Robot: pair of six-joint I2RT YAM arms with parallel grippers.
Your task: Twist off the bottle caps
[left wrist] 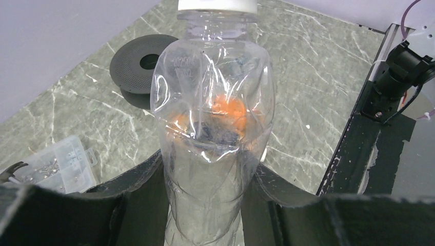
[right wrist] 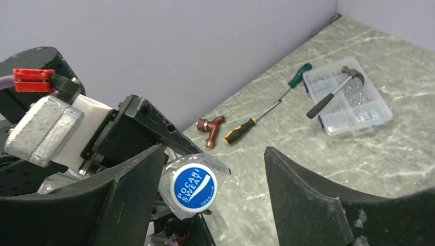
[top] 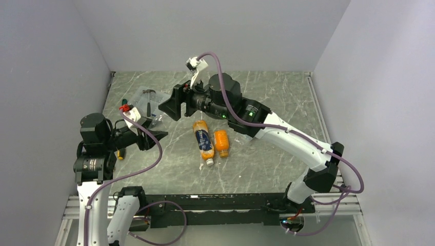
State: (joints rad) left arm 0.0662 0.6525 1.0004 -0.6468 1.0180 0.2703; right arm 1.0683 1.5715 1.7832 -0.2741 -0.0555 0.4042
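My left gripper (left wrist: 213, 177) is shut on the plain clear bottle (left wrist: 213, 118) and holds it off the table, neck pointing away. Its white cap (left wrist: 216, 5) has a blue printed top (right wrist: 192, 187) that faces my right gripper (right wrist: 215, 192). That gripper is open, with the cap still beyond its fingertips, more toward the left finger (right wrist: 128, 197) than the right one. In the top view the two grippers meet at the left (top: 163, 120). The tall orange bottle with a blue label (top: 204, 139) and the short orange bottle (top: 221, 142) lie side by side mid-table.
A clear parts box (right wrist: 349, 102) with a hammer (right wrist: 333, 92) on it sits at the back left. Two screwdrivers (right wrist: 267, 113) and a brown fitting (right wrist: 210, 128) lie by the left wall. A big black disc with a hole (left wrist: 136, 69) lies on the table.
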